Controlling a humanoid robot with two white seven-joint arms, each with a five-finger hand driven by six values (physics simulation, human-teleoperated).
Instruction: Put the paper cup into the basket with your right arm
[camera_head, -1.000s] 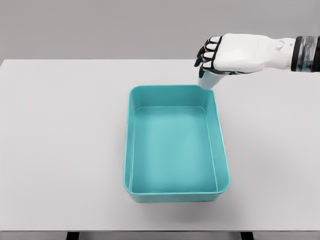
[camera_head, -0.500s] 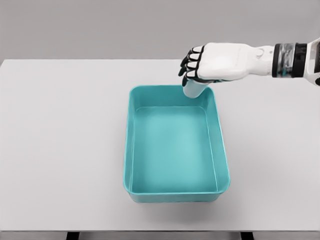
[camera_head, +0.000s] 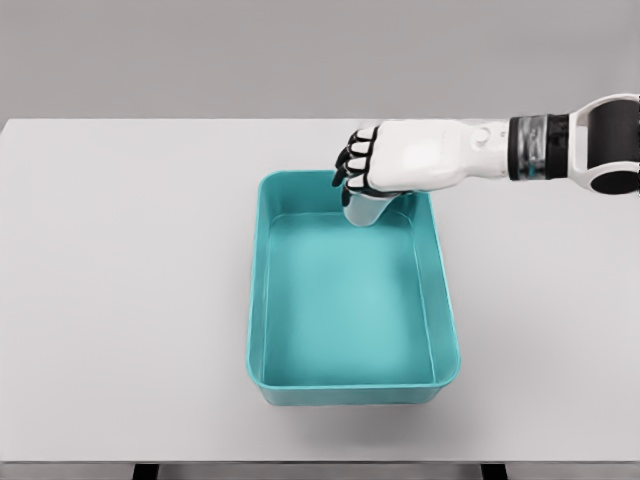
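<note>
The right hand (camera_head: 385, 165), reaching in from the frame's right, grips the paper cup (camera_head: 366, 209) from above; the cup hangs over the far end of the teal basket (camera_head: 445, 330), centre frame, on the white table (camera_head: 120, 300).

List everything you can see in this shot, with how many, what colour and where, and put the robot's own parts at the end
basket: one, teal, rectangular and open-topped, at the middle of the table, nothing resting inside it.
paper cup: one, white, held in the right hand over the far end of the basket; only its lower part shows below the fingers.
table: one, light grey, filling most of the view, with the basket standing on it.
wall: one, plain grey, behind the table's far edge.
right hand: one, white with black finger segments, arm coming in from the right edge, fingers curled around the paper cup above the basket's far end.
left arm: none in view.
</note>
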